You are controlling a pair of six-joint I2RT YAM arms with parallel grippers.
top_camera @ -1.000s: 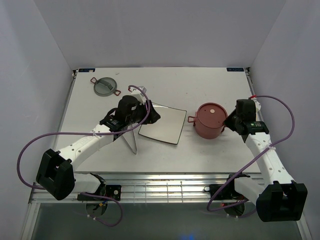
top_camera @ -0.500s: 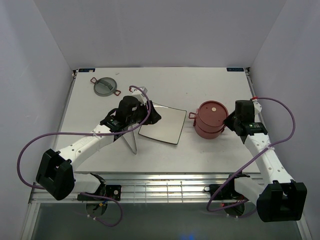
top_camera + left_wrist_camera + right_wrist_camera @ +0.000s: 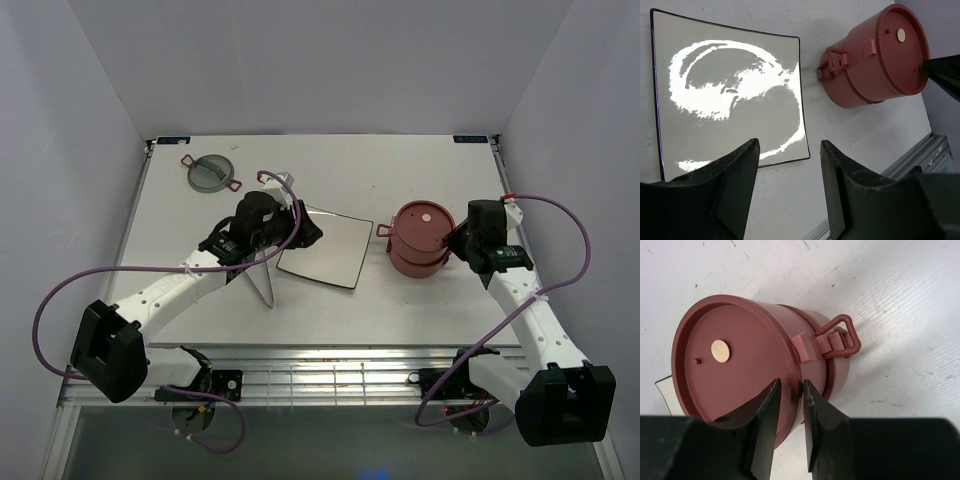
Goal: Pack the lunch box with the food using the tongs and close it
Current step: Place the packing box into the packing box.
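Lunch box: two dusty-red tiers stacked, flat red disc on top. It stands upright on the table, right of centre.

- Top lid: grey-green, flat on the table at the far left, well apart from the box.
- Left gripper: hangs over the left edge of the plate. Jaws stand wide with nothing between them. The box lies well off to its right, past the plate.
- Tongs: silvery V on the table under the left arm, just beside the plate's near-left corner. Neither gripper holds them.
- Plate: square, glossy, dark-rimmed, mid-table. Its right edge is near the box's loop handle, not touching.
- Right gripper: at the box's right side, tips at the top rim. The jaws are a narrow slit apart and straddle the rim, one finger over the disc, the other outside the wall. Whether they press the rim cannot be told.
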